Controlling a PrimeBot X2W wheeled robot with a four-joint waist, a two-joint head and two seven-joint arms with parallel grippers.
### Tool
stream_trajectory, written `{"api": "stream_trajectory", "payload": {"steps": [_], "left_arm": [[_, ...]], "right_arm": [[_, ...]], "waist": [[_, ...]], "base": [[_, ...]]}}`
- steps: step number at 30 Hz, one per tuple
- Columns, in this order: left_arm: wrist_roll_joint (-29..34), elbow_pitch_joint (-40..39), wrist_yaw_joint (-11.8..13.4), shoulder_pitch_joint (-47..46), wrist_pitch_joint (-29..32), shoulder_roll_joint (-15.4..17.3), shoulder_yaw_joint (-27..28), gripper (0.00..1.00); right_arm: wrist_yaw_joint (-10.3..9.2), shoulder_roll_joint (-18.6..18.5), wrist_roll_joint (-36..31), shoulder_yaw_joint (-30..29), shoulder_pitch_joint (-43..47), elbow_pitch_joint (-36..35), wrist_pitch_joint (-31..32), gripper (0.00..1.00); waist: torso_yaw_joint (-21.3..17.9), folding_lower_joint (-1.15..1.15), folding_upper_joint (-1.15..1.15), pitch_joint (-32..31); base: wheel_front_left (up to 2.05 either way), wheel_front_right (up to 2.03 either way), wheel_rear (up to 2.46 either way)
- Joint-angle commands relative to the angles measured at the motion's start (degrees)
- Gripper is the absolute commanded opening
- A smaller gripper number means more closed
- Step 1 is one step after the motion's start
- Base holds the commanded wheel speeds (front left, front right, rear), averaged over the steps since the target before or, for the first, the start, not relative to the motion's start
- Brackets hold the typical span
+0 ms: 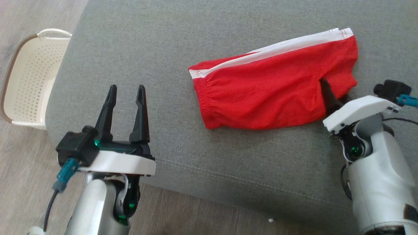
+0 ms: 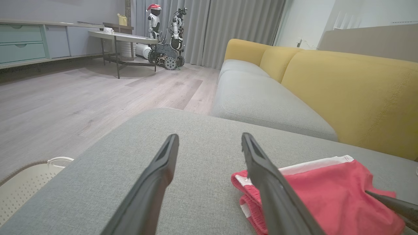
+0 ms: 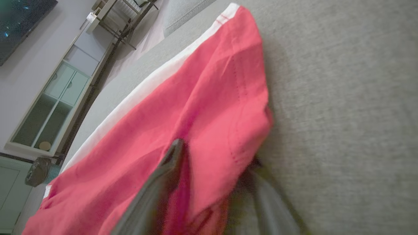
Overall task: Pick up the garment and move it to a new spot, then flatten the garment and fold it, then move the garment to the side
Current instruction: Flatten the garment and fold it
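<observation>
Step in hand: taking hold of the shorts (image 1: 277, 88) for a move. They are lying flat on the grey cushion (image 1: 196, 147), centre-right of the head view, waistband toward the middle of the frame and white side stripe running along the upper edge. The layers look stacked, one over another, so I am judging the fold as done and the last step, moving the shorts aside, as starting. This could not be confirmed.

Right pincer (image 3: 215, 156): working at the right end of the shorts, lower right of the red patch in the head view. In the right wrist view one finger is lying on top of the cloth and the other is sitting below and beside the edge. Fingers are apart and straddling the cloth, not clamping it yet.

Left pincer (image 1: 126, 87): hanging over the bare cushion at lower left of the head view, fingers spread, holding nothing, well apart from the shorts.

White basket (image 1: 29, 78) is sitting on the floor at the far left edge.

Next move calls for: pinching through all the layers at once, then lifting or sliding low so the fold is not opening. Thin cloth is likely slipping if only the top layer is caught.
</observation>
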Motion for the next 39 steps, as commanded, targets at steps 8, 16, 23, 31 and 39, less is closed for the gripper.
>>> {"api": "stream_trajectory", "payload": {"steps": [8,16,23,31,39], "left_arm": [[0.1,-1.5,0.0,-2.1,-0.7,0.4,2.2,1.0],[0.3,-1.3,-0.2,-1.7,-0.7,0.4,2.4,1.0],[0.6,-1.2,-0.4,-1.3,-0.7,0.4,2.7,1.0],[0.8,-0.8,-0.5,-0.8,-0.7,0.4,2.8,1.0],[1.3,-0.4,-1.2,-0.2,-0.7,0.4,2.9,1.0]], "right_arm": [[0.2,-0.8,0.1,3.6,-0.6,-0.5,-5.5,0.0],[0.2,-3.3,-0.6,3.2,-1.2,-0.2,-10.6,0.0],[0.2,-6.3,-4.2,-1.2,-1.1,1.2,-15.0,0.0],[0.2,-6.9,-14.6,-8.5,1.3,1.9,-18.5,0.0],[0.2,-3.4,-24.0,-12.6,2.6,0.4,-18.4,0.0]], "waist": [[-1.1,0.0,0.0,-0.9],[-2.9,0.0,0.0,-2.5],[-4.8,0.0,0.0,-3.7],[-6.3,0.0,0.0,-5.0],[-7.3,0.0,0.0,-6.4]], "base": [[0.0,0.0,0.0],[0.0,0.0,0.0],[0.0,0.0,0.0],[0.0,0.0,0.0],[0.0,0.0,0.0]]}}
